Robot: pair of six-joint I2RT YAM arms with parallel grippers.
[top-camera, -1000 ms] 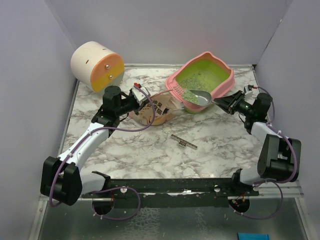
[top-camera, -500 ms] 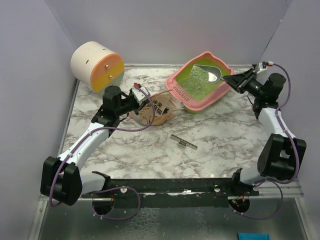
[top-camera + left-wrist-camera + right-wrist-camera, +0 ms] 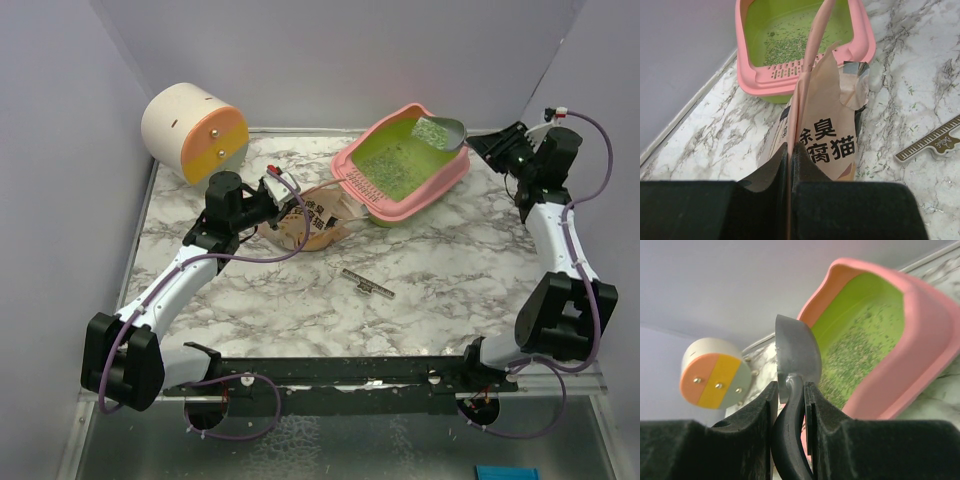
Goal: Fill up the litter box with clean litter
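The pink litter box with a lime-green inside stands at the back right of the table. Greyish-green litter is scattered over its floor. My right gripper is shut on the black handle of a grey metal scoop, held over the box's far right corner and carrying some granules. In the right wrist view the scoop stands on edge beside the box. My left gripper is shut on the top edge of the peach-pink litter bag, holding it upright just left of the box.
A cream-and-orange cylinder lies at the back left. A small ruler-like strip lies on the marble table in the middle. Loose granules lie on the table by the bag. Grey walls close in the left, back and right sides.
My right arm has carried the scoop from the box's near rim up and back to its far right corner. The left arm and the bag have not moved.
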